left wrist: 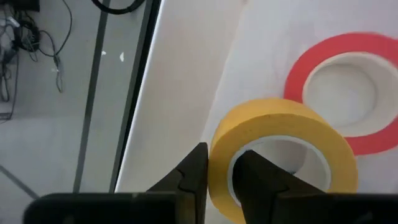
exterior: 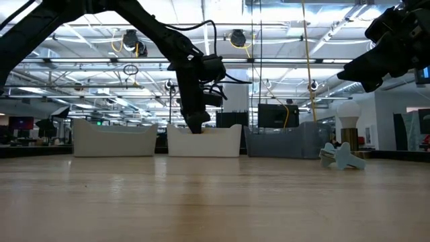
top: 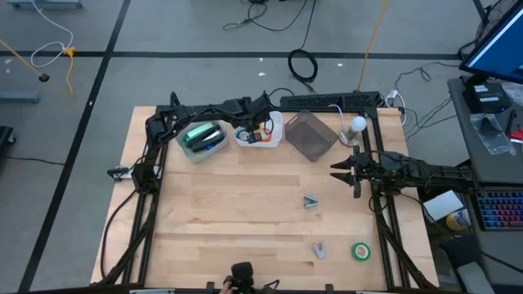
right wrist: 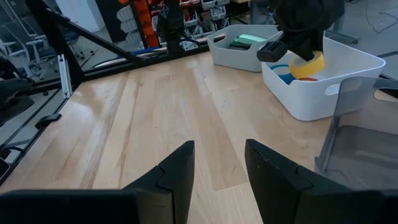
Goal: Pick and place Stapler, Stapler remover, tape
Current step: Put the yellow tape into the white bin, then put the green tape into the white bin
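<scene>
Key relation: the left gripper (left wrist: 217, 177) straddles the wall of the yellow tape (left wrist: 283, 152), one finger outside the ring and one inside its open centre; the roll hangs directly beneath the gripper, over the white bin (top: 263, 131) at upper centre of the high view.
Tape axis: in the right wrist view the yellow roll (right wrist: 308, 65) sits tilted at the fingertips, just above the bin's rim (right wrist: 323, 81).
Left gripper state: fingers stand on either side of the roll's wall; whether they grip it or are letting go cannot be told.
Left arm pose: reaches from the upper left across to the bin, wrist pointing down into it in the low view.
Bin contents: a red tape (left wrist: 348, 93) lies flat on the floor; a blue roll (right wrist: 285, 77) shows beside it.
Remaining tape: the green tape (top: 360, 251) lies flat on the bench (top: 229, 204) at lower right, nearer the right arm.
Other items: two small grey pieces (top: 311, 201) and (top: 319, 250) lie right of centre, too small to identify.
Right gripper (top: 343, 171): hovers at right of centre, fingers apart and empty, aimed toward frame left.
Judgement: the release over the bin appears to be the step in hand.
</scene>
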Controlling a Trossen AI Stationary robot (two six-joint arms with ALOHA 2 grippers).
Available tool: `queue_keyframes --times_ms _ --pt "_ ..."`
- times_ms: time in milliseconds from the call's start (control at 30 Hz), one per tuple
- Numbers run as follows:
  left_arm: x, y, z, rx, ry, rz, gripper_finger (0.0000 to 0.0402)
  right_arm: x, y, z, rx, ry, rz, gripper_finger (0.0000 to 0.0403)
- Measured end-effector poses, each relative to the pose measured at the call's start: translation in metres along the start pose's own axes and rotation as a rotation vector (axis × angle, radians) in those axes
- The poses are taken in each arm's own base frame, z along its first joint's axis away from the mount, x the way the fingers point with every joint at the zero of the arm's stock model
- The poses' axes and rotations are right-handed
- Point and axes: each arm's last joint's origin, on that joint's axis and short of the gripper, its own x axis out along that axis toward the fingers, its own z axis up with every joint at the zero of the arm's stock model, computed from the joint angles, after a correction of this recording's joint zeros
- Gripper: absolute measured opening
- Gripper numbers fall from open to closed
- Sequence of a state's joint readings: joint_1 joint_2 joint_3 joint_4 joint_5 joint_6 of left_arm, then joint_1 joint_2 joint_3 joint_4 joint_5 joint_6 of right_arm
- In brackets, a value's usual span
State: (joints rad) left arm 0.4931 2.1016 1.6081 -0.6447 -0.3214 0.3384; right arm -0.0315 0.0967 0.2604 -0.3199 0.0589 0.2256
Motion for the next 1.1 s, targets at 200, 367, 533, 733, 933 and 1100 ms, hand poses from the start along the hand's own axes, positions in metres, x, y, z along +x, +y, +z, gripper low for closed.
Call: queue_keyframes --times_ms 200,367,533,733,933,1100 --pt "0.000 0.002 -0.001 0.010 0.018 0.049 0.0116 0.000 0.000 0.000 0.001 0.000 0.000 0.0133" --pt "0.000 0.003 -0.001 0.020 0.033 0.093 0.0155 0.000 0.000 0.000 0.000 0.000 0.000 0.0137" --pt "-0.013 0.008 0.000 0.013 0.017 0.119 0.0184 0.000 0.000 0.000 0.001 0.000 0.002 0.0135" --pt "-0.066 0.017 0.006 -0.072 -0.123 0.136 0.0188 0.000 0.000 0.000 0.001 0.000 0.005 0.0137" --pt "-0.129 0.017 0.009 -0.233 -0.355 -0.079 0.0182 0.000 0.000 0.000 0.001 0.001 0.009 0.0135" --pt "-0.169 0.011 0.006 -0.374 -0.452 -0.275 0.0182 0.000 0.000 0.000 0.002 -0.001 0.009 0.0136"
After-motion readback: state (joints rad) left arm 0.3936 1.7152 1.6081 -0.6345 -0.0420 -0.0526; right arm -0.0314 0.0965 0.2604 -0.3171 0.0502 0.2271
